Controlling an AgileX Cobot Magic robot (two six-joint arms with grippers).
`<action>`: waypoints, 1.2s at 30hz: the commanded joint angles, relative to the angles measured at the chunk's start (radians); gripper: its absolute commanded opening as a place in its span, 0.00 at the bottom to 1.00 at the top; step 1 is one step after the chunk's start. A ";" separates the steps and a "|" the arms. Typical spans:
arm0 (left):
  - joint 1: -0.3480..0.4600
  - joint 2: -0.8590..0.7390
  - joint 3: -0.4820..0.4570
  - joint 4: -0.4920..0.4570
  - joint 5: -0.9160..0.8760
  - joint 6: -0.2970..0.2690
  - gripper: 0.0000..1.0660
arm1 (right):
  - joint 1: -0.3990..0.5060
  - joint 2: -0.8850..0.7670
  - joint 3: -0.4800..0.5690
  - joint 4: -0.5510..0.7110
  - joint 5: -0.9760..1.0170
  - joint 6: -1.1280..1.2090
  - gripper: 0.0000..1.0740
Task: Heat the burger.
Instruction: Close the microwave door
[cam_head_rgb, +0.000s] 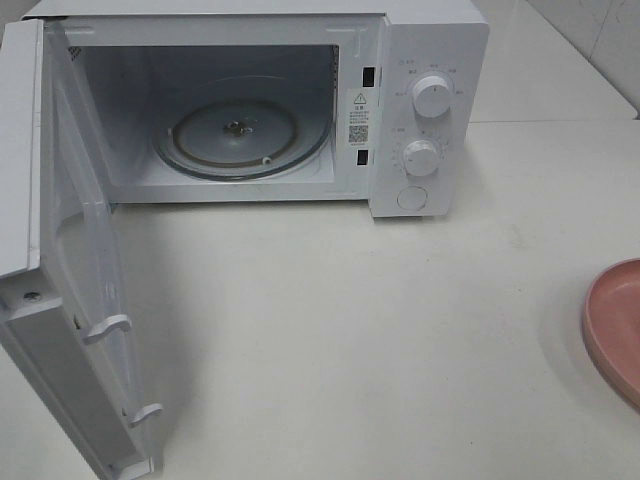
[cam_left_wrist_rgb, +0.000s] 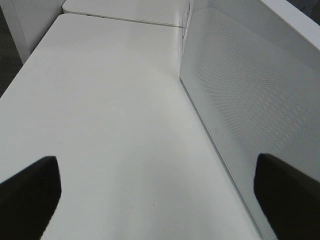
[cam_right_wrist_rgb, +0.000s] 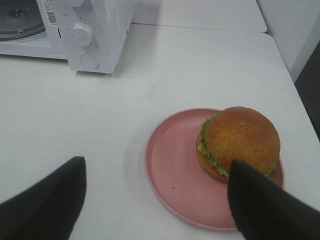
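1. The burger (cam_right_wrist_rgb: 240, 144) sits on a shallow pink plate (cam_right_wrist_rgb: 172, 170), toward one side of the plate rather than its centre. Its golden-brown bun faces up, and green lettuce shows along the edge beneath it.
2. The pink plate rests on the white table (cam_head_rgb: 350, 340) at the far right of the scene, well apart from the microwave. In the high view only the plate's rim (cam_head_rgb: 612, 325) shows at the right edge, and the burger is out of that frame.
3. The right gripper (cam_right_wrist_rgb: 155, 200) hangs above the table next to the plate, claw spread wide and holding nothing. 1 dark finger (cam_right_wrist_rgb: 265, 205) overlaps the burger's edge in the wrist view; whether it touches cannot be told.
4. The left gripper (cam_left_wrist_rgb: 160, 195) hovers over bare table beside the open microwave door (cam_left_wrist_rgb: 240, 100), claw spread wide and empty.
5. The microwave (cam_head_rgb: 430, 60) stands at the far side of the table. Its door (cam_head_rgb: 60, 260) is swung fully open to the left.
6. Inside, the glass turntable (cam_head_rgb: 238, 135) lies bare.
7. 2 round knobs (cam_head_rgb: 432, 97) and a round button (cam_head_rgb: 411, 197) sit on the right-hand panel.
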 joint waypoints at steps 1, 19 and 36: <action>0.003 -0.017 0.004 -0.008 -0.009 0.002 0.92 | -0.006 -0.028 0.003 0.002 -0.012 -0.013 0.70; 0.003 -0.017 0.004 -0.011 -0.009 0.002 0.92 | -0.006 -0.028 0.003 0.002 -0.012 -0.013 0.70; 0.003 0.196 -0.030 0.061 -0.160 0.046 0.36 | -0.006 -0.028 0.003 0.002 -0.012 -0.012 0.70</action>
